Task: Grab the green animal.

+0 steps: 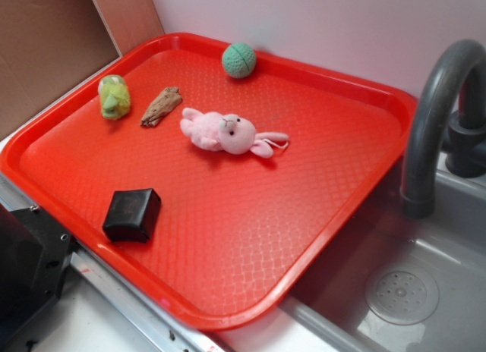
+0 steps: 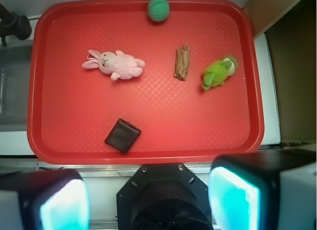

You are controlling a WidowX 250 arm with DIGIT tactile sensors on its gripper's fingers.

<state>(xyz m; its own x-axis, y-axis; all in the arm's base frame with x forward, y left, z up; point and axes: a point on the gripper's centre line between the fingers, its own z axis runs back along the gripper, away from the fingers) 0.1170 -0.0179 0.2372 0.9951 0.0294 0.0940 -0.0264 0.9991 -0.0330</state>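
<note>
— Lime plush, lumpy, lying on its side: that is the green animal (image 2: 218, 72), yes?

— Yes. It lies on the red tray (image 2: 148, 141), far ahead of the fingers (image 2: 148, 198) and off towards the right-hand one, close to the tray's right rim. Nothing touches it.

— And the fingers themselves?

— Spread wide and holding nothing; both pads (image 2: 233, 200) show at the bottom of the wrist view, short of the tray's near rim. I judge the reach has not begun.

— What stands between them and the toy?

— Little. The black box (image 2: 122, 135) sits nearest, slightly towards the left-hand finger. The brown piece of bark (image 2: 182, 63) lies just beside the toy, on its left, apart from it. The pink bunny (image 2: 116, 64) is further left, and the teal knitted ball (image 2: 158, 8) rests against the far rim.

— Why would the ball matter?

— It is green too, so it could be mistaken for the target. The bark's closeness probably calls for closing along the toy's narrow width, so only plush is caught.
</note>
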